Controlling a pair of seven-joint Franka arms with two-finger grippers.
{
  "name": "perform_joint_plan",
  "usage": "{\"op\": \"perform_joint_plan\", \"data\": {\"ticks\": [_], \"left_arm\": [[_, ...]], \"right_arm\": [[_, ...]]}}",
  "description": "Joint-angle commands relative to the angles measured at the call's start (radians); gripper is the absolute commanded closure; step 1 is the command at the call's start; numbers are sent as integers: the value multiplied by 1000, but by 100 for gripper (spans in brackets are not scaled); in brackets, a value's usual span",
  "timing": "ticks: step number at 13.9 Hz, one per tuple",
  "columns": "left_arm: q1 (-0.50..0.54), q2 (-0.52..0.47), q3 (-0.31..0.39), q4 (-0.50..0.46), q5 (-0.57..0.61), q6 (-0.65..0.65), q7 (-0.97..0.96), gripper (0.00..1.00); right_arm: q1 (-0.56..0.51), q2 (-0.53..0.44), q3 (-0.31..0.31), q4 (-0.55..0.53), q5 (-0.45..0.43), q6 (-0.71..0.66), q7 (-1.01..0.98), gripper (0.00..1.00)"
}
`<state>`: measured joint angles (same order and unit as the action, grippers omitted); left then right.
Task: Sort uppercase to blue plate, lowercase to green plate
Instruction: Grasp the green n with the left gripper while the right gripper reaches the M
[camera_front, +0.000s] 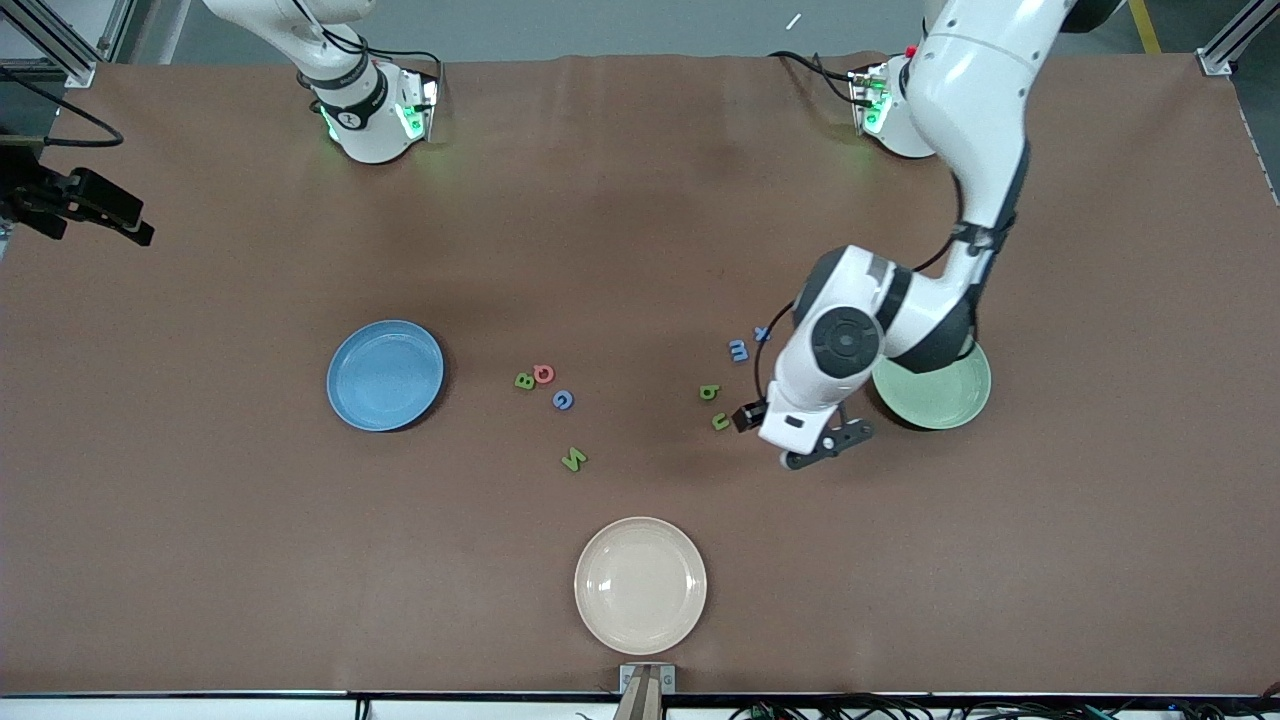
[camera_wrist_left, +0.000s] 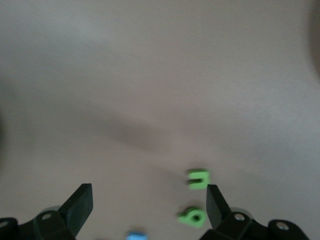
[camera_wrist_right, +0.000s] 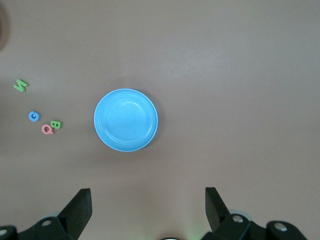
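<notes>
Fingers (camera_wrist_left: 80, 205) on your left gripper (camera_wrist_left: 149, 207) are spread wide with nothing between them, hanging low over the desk (camera_front: 200, 500) right beside the lowercase bunch. The green u (camera_front: 720, 421) and green b (camera_front: 709, 392) sit just off its fingertips, toward the right arm's end. The blue m (camera_front: 738, 349) and blue x (camera_front: 762, 333) lie a bit farther from the front camera, close to the arm's elbow. The green plate (camera_front: 950, 400) is right next to that arm, partly covered by it, with nothing visible on the part that shows.

Your right gripper (camera_wrist_right: 148, 207) has its fingers just as wide apart and holds nothing. It's parked high over the blue plate (camera_front: 385, 375), waiting, and you can see it at the left edge of the front view.

The uppercase ones are all on the desk between the two plates: green B (camera_front: 524, 380) touching the red Q (camera_front: 543, 373), blue G (camera_front: 563, 400) near them, and green N (camera_front: 573, 459) off on its own, nearer the front camera. The blue plate has nothing on it.

There's also a cream plate (camera_front: 640, 585) by the front edge, nothing on it either.
</notes>
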<state>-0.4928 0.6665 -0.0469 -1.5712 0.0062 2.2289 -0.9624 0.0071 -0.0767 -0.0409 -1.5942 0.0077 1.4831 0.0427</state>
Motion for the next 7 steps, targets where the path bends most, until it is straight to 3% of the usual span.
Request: {"op": "perform_joint_plan", "data": {"ticks": [1,7], "left_arm": [[-38,37,7,20,67,54,-122,0],[-76,136,10,31,69,144,-125,0]], "right_arm": [[8,-32,-5,-38,-18,20,-41,0],[8,-31,-5,-29,0,25,-32,0]]}}
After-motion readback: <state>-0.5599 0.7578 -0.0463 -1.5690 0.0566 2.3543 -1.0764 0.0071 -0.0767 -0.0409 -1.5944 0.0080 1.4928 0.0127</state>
